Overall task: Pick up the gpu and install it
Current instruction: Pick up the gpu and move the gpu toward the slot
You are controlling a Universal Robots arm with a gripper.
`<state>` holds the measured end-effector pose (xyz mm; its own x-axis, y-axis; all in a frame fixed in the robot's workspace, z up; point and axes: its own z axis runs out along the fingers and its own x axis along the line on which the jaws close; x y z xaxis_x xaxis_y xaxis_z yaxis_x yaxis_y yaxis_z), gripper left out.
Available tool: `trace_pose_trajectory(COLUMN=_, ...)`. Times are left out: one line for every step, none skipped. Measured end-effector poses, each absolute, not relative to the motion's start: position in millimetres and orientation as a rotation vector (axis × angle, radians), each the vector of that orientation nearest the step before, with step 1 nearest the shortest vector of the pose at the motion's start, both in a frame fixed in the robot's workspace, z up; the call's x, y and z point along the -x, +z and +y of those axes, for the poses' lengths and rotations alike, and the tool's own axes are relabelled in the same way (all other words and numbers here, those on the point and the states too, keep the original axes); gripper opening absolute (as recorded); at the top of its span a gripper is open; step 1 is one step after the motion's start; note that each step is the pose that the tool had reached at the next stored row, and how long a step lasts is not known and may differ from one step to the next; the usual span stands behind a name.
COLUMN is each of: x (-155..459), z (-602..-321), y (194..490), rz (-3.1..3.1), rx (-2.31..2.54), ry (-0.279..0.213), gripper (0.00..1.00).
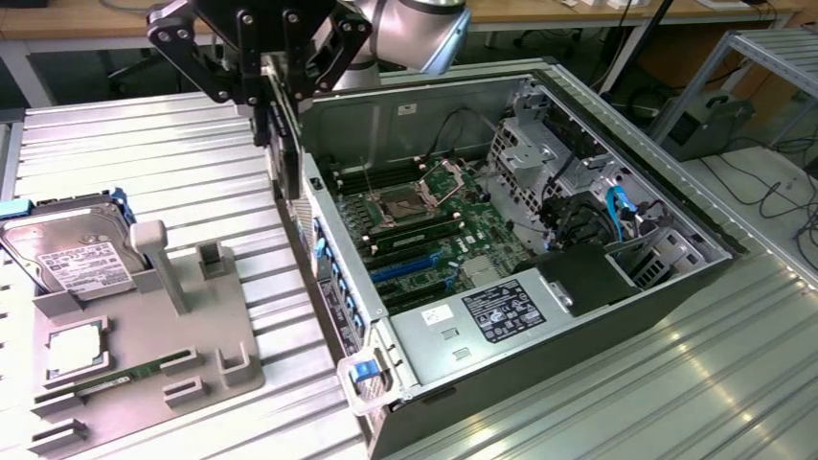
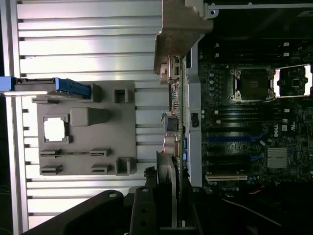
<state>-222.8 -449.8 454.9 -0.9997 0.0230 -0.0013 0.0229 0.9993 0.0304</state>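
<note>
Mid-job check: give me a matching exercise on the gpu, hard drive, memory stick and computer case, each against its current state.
1 gpu
2 hard drive
3 memory stick
4 computer case

A standing on its long edge in a slot of the grey fixture
B open, motherboard exposed
C held on edge in the gripper
D standing in the fixture, white label showing

Pairs: 1-C, 2-D, 3-A, 4-B
</note>
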Motion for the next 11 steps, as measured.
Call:
trace_pose_trajectory(x=221, z=-450, y=455, rz=3.139, rx=-0.036, ry=0.048, gripper=0.28)
trace_pose_trajectory(x=220, z=-450, y=455, rz=3.139, rx=-0.036, ry=0.048, gripper=0.28)
trace_pose_trajectory(x=218, z=-450, y=455, rz=3.140, rx=-0.036, ry=0.048, gripper=0.28)
trace_pose_trajectory(x=216, z=-450, y=455, rz=3.140, rx=-0.036, ry=0.048, gripper=0.28)
trace_pose_trajectory(x=215, z=-450, y=455, rz=3.140, rx=-0.036, ry=0.048, gripper=0.28)
trace_pose_trajectory(x=214, z=-450, y=455, rz=3.140, rx=-0.036, ry=0.048, gripper=0.28)
trace_pose_trajectory(x=213, z=-450, y=455, rz=3.140, rx=-0.036, ry=0.048, gripper=0.28)
trace_pose_trajectory(x=212, z=-450, y=455, rz=3.140, rx=-0.036, ry=0.048, gripper=0.28)
trace_pose_trajectory(x=210, z=-450, y=455, rz=3.140, rx=-0.036, ry=0.048, gripper=0.28)
trace_pose_trajectory(x=209, z=-450, y=455, rz=3.140, rx=-0.036, ry=0.048, gripper=0.28)
trace_pose_trajectory(x=207, z=-450, y=455, rz=3.140, rx=-0.036, ry=0.048, gripper=0.28)
